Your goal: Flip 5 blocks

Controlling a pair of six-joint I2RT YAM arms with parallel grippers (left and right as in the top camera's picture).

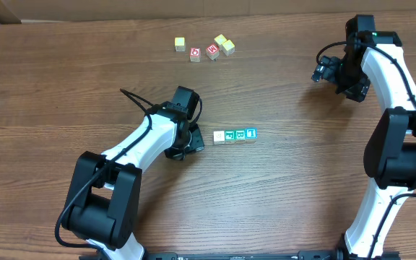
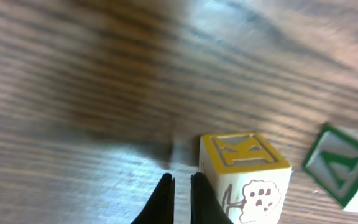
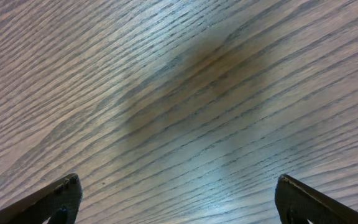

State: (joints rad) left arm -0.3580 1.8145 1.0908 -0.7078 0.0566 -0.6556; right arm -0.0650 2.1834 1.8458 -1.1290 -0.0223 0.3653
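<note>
Sitting low on the table [image 1: 302, 188], the left gripper [image 2: 180, 180] has its fingers pinched together with nothing between them, tips just beside a loose cube [image 2: 244, 177] near the row. Whether they touch it is hard to call from the wrist view. That cube shows a yellow-framed K on one face and a whitish face with a paw print, and the green-printed cube [image 2: 340, 165] is its neighbour. From overhead the blocks [image 1: 235, 135] lie in a short line mid-table, whitish end nearest the left arm and blue at the far end. Four show there, and a fifth cannot be picked out. The yellow and red cubes [image 1: 204, 48] sit well apart at the far edge. The right gripper [image 3: 176, 186] hangs with its jaws spread wide over bare wood, holding nothing and nowhere near the action. This looks like pushing a loose cube up to the row, with the closed tips used as a poker against it. The next move calls for a low, steady push to slide it against the row's end without shunting the whole line sideways.
</note>
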